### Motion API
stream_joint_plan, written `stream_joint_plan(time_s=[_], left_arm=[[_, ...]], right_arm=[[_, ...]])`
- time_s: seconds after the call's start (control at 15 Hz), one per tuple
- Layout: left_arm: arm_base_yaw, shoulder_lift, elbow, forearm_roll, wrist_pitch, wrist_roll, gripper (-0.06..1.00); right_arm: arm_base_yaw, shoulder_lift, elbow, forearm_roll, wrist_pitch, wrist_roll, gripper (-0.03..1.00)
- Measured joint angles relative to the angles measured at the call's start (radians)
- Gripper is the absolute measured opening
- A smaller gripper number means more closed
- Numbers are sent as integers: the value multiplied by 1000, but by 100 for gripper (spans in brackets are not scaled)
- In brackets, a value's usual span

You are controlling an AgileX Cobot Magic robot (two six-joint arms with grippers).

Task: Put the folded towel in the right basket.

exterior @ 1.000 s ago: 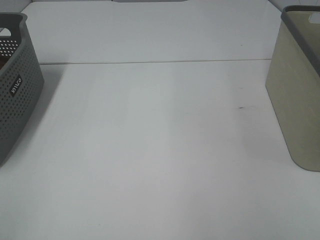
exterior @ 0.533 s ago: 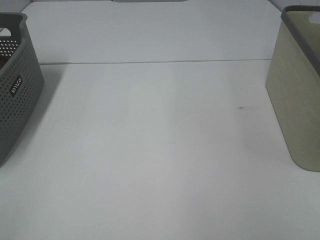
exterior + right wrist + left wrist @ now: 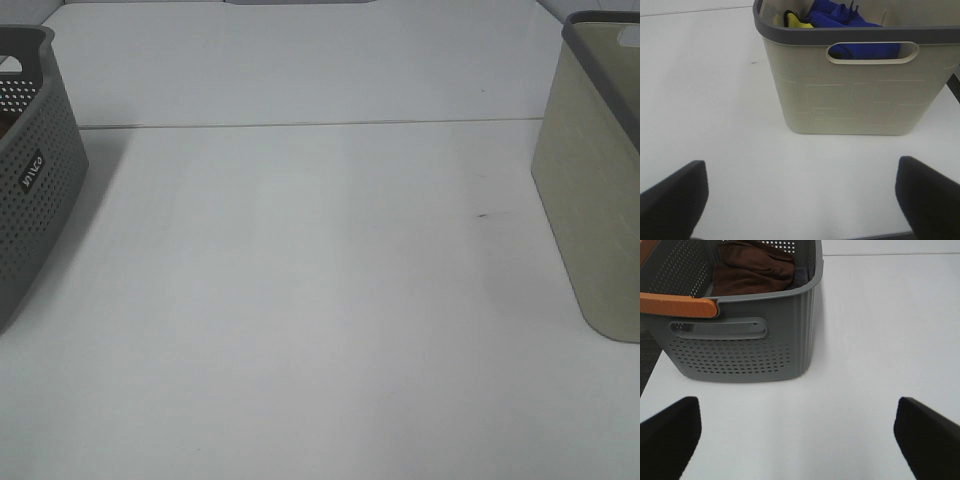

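The right basket (image 3: 592, 200) is beige with a dark grey rim, at the right edge of the table; the right wrist view shows it (image 3: 850, 95) holding blue (image 3: 850, 20) and yellow cloth (image 3: 792, 20). A brown folded towel (image 3: 752, 270) lies in the grey perforated left basket (image 3: 740, 350), which stands at the table's left edge (image 3: 30, 180). My left gripper (image 3: 797, 440) is open and empty, short of the grey basket. My right gripper (image 3: 800, 200) is open and empty, short of the beige basket. Neither gripper shows in the high view.
The white table (image 3: 300, 300) has a seam (image 3: 300, 124) across its back part and a small dark mark (image 3: 482, 215) near the right basket. An orange handle (image 3: 677, 305) lies on the grey basket's rim.
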Motion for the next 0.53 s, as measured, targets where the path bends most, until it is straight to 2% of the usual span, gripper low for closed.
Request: stream_joint_plan(time_s=[0.53], left_arm=[[0,0,0,0,0,0,97]], right_arm=[[0,0,0,0,0,0,97]])
